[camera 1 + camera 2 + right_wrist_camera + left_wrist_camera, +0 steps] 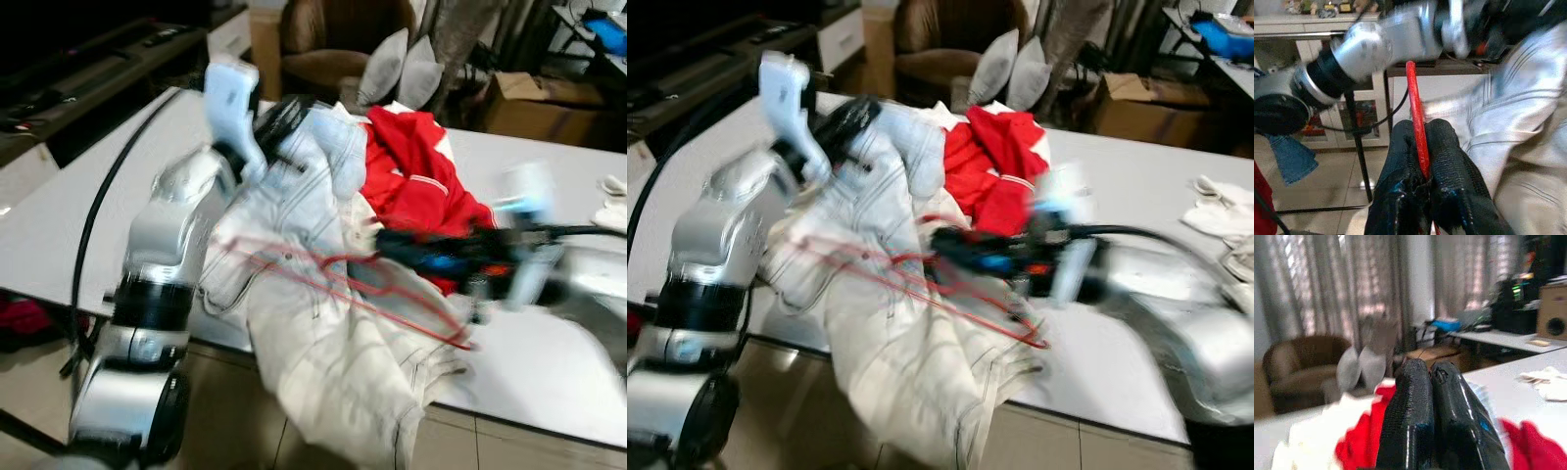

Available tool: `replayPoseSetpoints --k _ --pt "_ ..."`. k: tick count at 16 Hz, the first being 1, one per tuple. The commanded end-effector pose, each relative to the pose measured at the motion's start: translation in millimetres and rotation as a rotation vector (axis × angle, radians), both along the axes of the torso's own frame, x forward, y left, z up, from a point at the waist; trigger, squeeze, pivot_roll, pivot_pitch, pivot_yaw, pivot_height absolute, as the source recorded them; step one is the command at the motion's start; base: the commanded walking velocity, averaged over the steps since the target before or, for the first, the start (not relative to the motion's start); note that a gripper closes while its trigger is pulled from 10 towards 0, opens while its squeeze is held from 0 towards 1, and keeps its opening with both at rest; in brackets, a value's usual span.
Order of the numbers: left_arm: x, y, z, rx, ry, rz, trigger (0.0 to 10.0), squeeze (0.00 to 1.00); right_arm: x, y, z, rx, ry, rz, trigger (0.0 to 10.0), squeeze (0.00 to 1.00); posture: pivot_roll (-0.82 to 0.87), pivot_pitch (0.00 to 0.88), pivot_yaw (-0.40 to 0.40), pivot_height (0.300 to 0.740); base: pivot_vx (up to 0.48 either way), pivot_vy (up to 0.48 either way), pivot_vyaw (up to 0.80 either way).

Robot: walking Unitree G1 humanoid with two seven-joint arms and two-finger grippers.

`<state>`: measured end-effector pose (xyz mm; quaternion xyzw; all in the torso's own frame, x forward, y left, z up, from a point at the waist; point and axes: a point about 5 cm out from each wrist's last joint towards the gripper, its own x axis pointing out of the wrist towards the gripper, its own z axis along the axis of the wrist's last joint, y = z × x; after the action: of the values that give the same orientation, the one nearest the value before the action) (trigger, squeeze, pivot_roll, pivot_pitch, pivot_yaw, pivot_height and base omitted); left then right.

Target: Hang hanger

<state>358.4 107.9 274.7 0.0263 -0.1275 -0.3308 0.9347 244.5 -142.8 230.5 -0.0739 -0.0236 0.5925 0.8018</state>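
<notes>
A cream jacket (313, 333) hangs over the near edge of the white table (59, 215). My left gripper (282, 116) is raised at its collar and shut on the cloth; in the left wrist view its fingers (1410, 421) press together. A thin red wire hanger (392, 294) lies across the jacket's front. My right gripper (1422, 129) is shut on the hanger's wire (1413, 93) and reaches in from the right (945, 245). The eye views are blurred by motion.
A red garment (421, 176) lies on the table behind the jacket. White cloths (612, 206) sit at the far right. Beyond the table stand a brown armchair (338, 39), grey cushions (397, 64) and a cardboard box (534, 103). A black cable (108, 186) arcs at left.
</notes>
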Motion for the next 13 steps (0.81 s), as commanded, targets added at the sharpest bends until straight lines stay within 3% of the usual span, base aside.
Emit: replayPoseSetpoints --k 1,3,4,5,6,7,8,9,11,12,13 --pt "0.2 -5.8 10.8 0.011 -0.038 -0.036 10.0 0.0 8.2 3.9 -4.1 -0.03 -0.004 -0.023 10.0 0.0 -0.11 0.0 -0.001 0.74 0.0 0.0 0.0" --pt "5.5 -7.1 36.2 -0.043 -0.083 -0.049 10.0 0.0 35.4 14.2 -8.5 -0.025 -0.032 -0.118 10.0 0.0 -0.1 0.0 -0.014 0.74 0.0 0.0 0.0" --pt "4.6 -10.2 54.1 -0.077 -0.118 -0.09 10.0 0.0 59.2 14.9 -4.4 -0.005 -0.086 -0.232 10.0 0.0 -0.1 0.0 -0.018 0.74 0.0 0.0 0.0" --pt "3.5 -12.2 70.2 -0.095 -0.16 -0.116 10.0 0.0 86.3 11.1 8.9 0.04 -0.15 -0.373 10.0 0.0 -0.09 0.0 -0.019 0.74 0.0 0.0 0.0" --pt "1.7 -11.2 101.2 -0.152 -0.229 -0.153 10.0 0.0 109.7 5.5 28.6 0.077 -0.22 -0.479 10.0 0.0 -0.09 0.0 -0.02 0.74 0.0 0.0 0.0" --pt "0.0 -6.8 128.1 -0.202 -0.299 -0.167 10.0 0.0 124.4 -0.4 50.9 0.089 -0.299 -0.55 10.0 0.0 -0.08 0.0 -0.022 0.74 0.0 0.0 0.0" --pt "-1.7 -2.2 148.4 -0.238 -0.357 -0.159 10.0 0.0 132.4 -5.2 71.5 0.102 -0.37 -0.606 10.0 0.0 -0.08 0.0 -0.026 0.74 0.0 0.0 0.0" --pt "-9.9 10.0 193.0 -0.319 -0.485 -0.122 10.0 0.0 139.4 -19.1 130.2 0.204 -0.542 -0.724 10.0 0.0 -0.08 0.0 -0.027 0.74 0.0 0.0 0.0" --pt "-17.1 17.7 215.9 -0.358 -0.562 -0.103 10.0 0.0 137.3 -27.6 167.5 0.305 -0.657 -0.779 10.0 0.0 -0.07 0.0 -0.029 0.74 0.0 0.0 0.0" --pt "-23.0 25.7 226.3 -0.368 -0.631 -0.074 10.0 0.0 128.5 -34.1 195.2 0.385 -0.79 -0.795 10.0 0.0 -0.07 0.0 -0.027 0.74 0.0 0.0 0.0" --pt "-23.8 28.4 228.9 -0.372 -0.651 -0.064 10.0 0.0 126.0 -36.0 202.4 0.404 -0.835 -0.8 10.0 0.0 -0.07 0.0 -0.027 0.74 0.0 0.0 0.0"
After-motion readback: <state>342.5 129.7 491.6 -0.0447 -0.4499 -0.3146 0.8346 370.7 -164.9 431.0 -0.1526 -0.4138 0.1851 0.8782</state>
